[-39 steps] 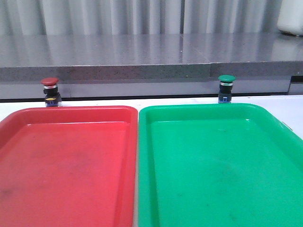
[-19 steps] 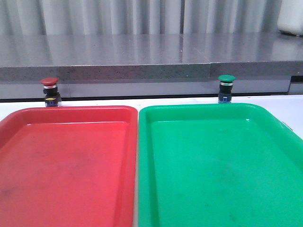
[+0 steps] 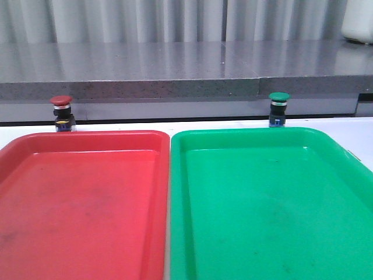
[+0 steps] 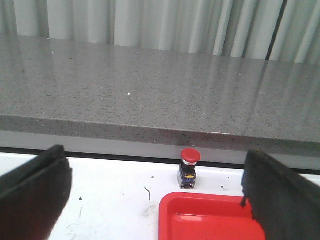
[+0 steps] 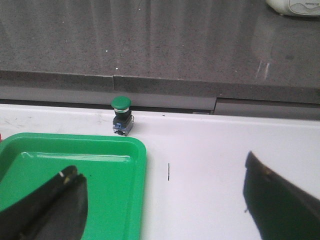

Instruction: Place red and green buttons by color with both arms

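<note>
Red button (image 3: 61, 112): upright on the white tabletop (image 3: 361, 137), just beyond the far rim of the red tray (image 3: 87, 135), toward that tray's far-left corner. Not yet in any tray.

Green button (image 3: 278, 108): upright on the same tabletop, just beyond the far rim of the green tray (image 3: 245, 132), right of that rim's middle. Not yet in any tray.

Left gripper (image 4: 155, 197): spread wide, nothing held; the red button sits ahead, between the lines of its two fingers (image 4: 30, 195), well apart from both.

Right gripper (image 5: 165, 205): spread wide, nothing held; the green button lies ahead, nearer the line of one finger (image 5: 50, 205) than the middle of the gap.

Step in hand, as judged: approach for pickup, one arm per button. Advice: centre each button in the gap before descending, the right arm needing more correction; close on the black body below the cap, since the domed cap would likely slip; lift clear of the tray rim before carrying over, as each button stands close to it.

Hidden or unclear: neither arm appears in the front view. Near edges of both trays are cut off. Finger bases fall outside both wrist views. The buttons' base detail is too small to read.
</note>
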Controlling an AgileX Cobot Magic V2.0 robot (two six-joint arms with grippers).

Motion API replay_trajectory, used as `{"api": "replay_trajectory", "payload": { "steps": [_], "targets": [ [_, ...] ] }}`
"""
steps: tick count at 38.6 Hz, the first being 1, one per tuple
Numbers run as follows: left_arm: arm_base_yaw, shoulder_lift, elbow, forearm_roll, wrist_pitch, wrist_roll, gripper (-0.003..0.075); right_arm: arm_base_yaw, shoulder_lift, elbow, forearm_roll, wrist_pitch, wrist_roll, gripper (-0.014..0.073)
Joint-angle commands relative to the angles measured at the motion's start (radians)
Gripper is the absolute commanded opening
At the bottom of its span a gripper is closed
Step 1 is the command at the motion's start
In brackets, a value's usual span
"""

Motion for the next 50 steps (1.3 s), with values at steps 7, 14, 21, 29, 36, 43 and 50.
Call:
{"api": "replay_trajectory", "payload": {
  "steps": [7,14,21,29,36,43,50],
  "targets": [
    [-0.020,0.114,-0.064,-0.003,-0.079,-0.002,0.0617,0.003,0.010,-0.040,-0.001,-0.075,-0.002,0.0651],
    [-0.090,0.333,-0.188,-0.001,-0.035,0.011,0.0617,0.003,0.010,-0.040,-0.001,-0.075,-0.002,0.0651],
    [-0.159,0.592,-0.373,-0.001,0.089,0.028,0.0617,0.003,0.010,-0.040,-0.001,-0.074,-0.002,0.0651],
    [-0.166,0.874,-0.641,-0.001,0.260,0.028,0.0617,0.003,0.010,-0.040,-0.001,-0.074,-0.002,0.0651],
    [-0.166,1.106,-0.883,-0.001,0.410,0.028,0.0617,0.003,0.010,-0.040,-0.001,-0.075,-0.002,0.0651],
    [-0.166,1.306,-1.081,0.021,0.506,0.028,0.0617,0.003,0.010,-0.040,-0.001,-0.075,-0.002,0.0651],
    [-0.166,1.460,-1.231,0.057,0.551,0.022,0.0617,0.003,0.010,-0.040,-0.001,-0.075,-0.002,0.0651]
  ]
}}
